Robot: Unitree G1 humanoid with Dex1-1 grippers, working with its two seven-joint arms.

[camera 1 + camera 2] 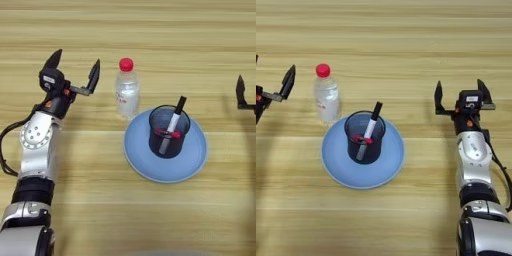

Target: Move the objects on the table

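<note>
- Black mesh pen cup (169,134) with markers: centre frame, on round light-blue plate (192,162).
- Clear plastic red-capped bottle (126,91): upright at plate's upper-left edge.
- Left gripper (74,71): fingers spread, empty, just left of bottle.
- Right gripper (460,95): spread, empty, open light wooden table (406,40) between it and plate.

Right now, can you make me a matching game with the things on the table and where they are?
Things:
1. pen cup
2. bottle
3. left gripper
4. right gripper

Places or states:
A. open, left of the bottle, above the table
B. standing on the blue plate
C. open, far to the right of the plate
D. upright on the wood, just behind the plate's left edge

Pairs: 1-B, 2-D, 3-A, 4-C
</note>
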